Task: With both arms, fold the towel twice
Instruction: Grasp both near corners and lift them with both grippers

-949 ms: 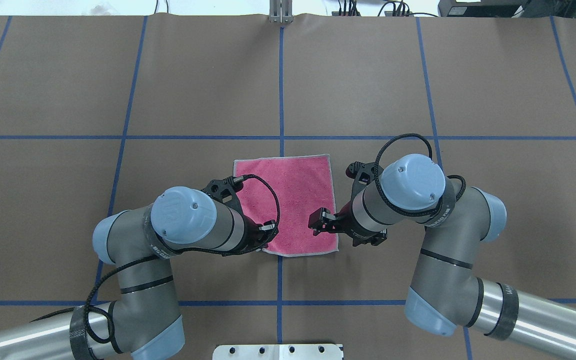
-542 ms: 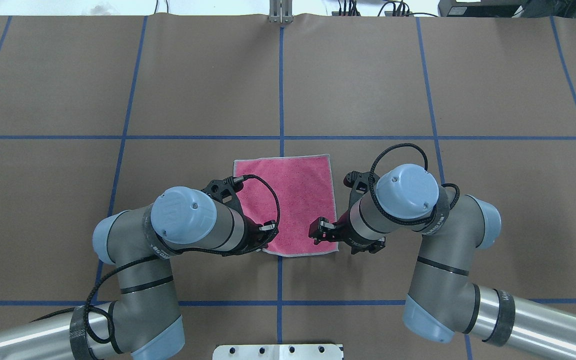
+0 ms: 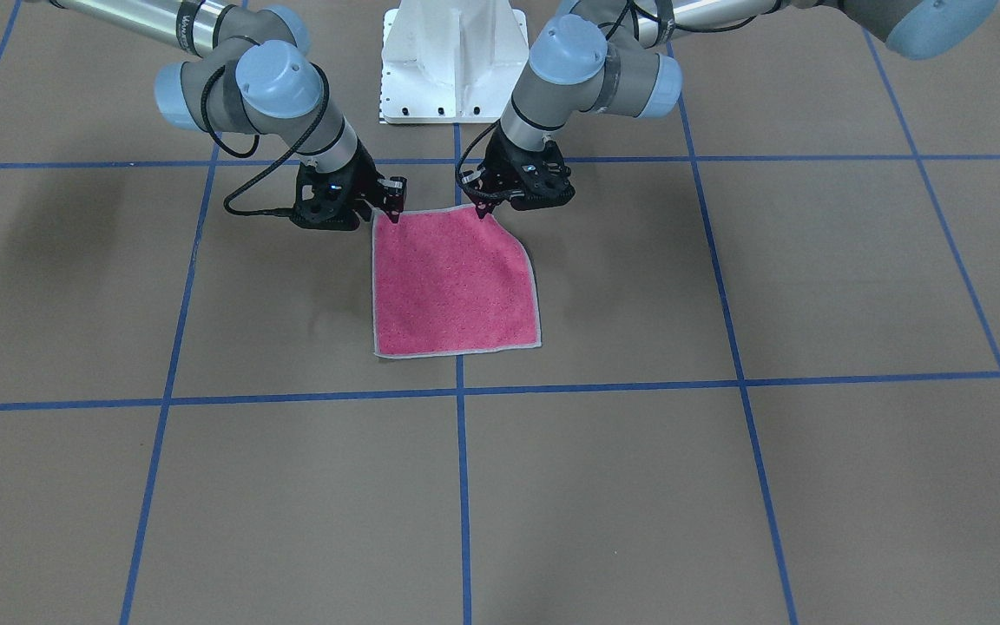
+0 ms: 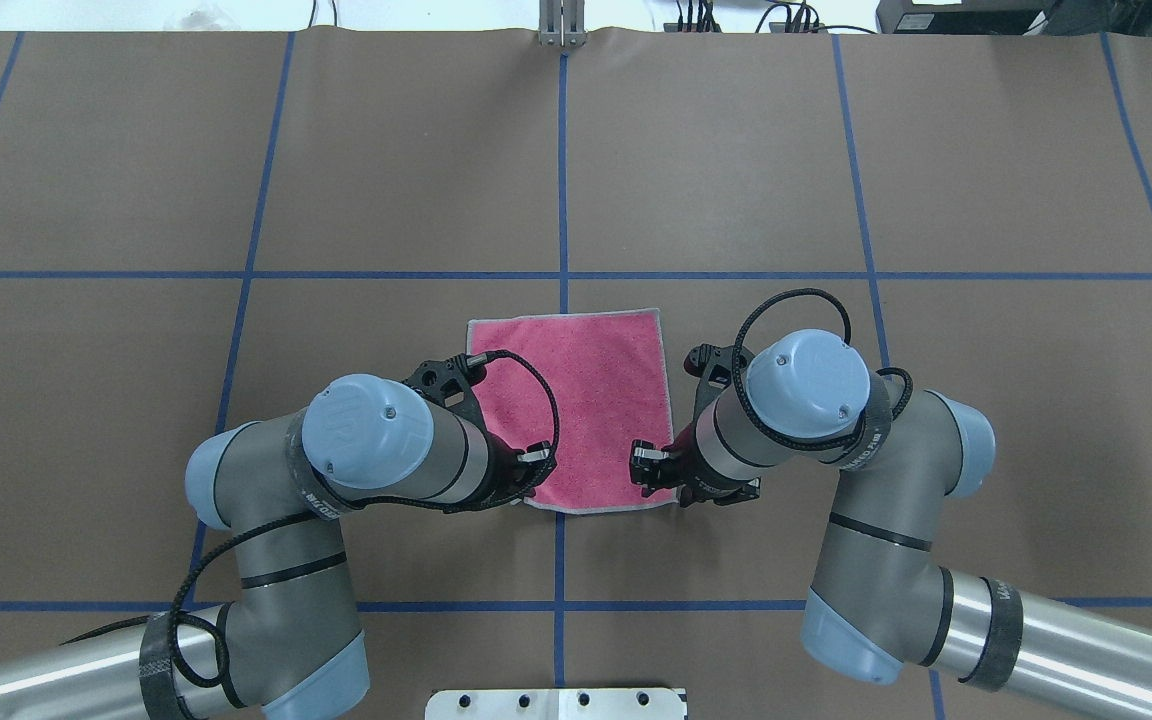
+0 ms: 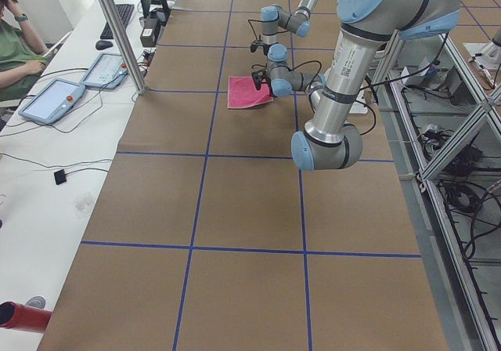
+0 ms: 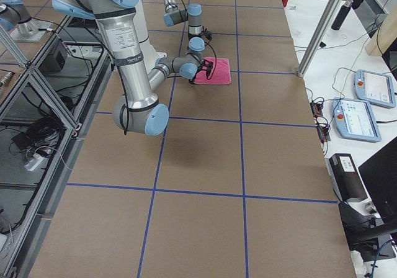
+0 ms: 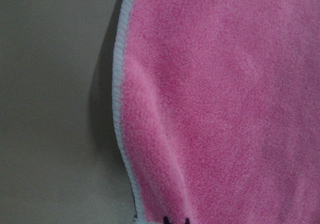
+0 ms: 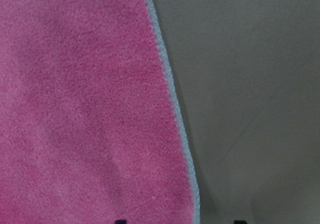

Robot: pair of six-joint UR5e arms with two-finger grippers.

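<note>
Towel (image 4: 581,400) lies pink side up on the worktop (image 4: 836,180) close in front of me, its near edge running from one claw to the other. My left claw (image 3: 488,210) is narrow, pinched on the near left corner; my right claw (image 3: 394,210) stands wide astride the near right corner. I judge the right must close before both carry that edge away from me.

Shows pink towel (image 7: 225,99); pale stitched edge (image 7: 119,84) curving down its left side, shadowed tabletop (image 7: 50,109) left of it, two dark fingertips (image 7: 166,220) at its bottom.
</note>
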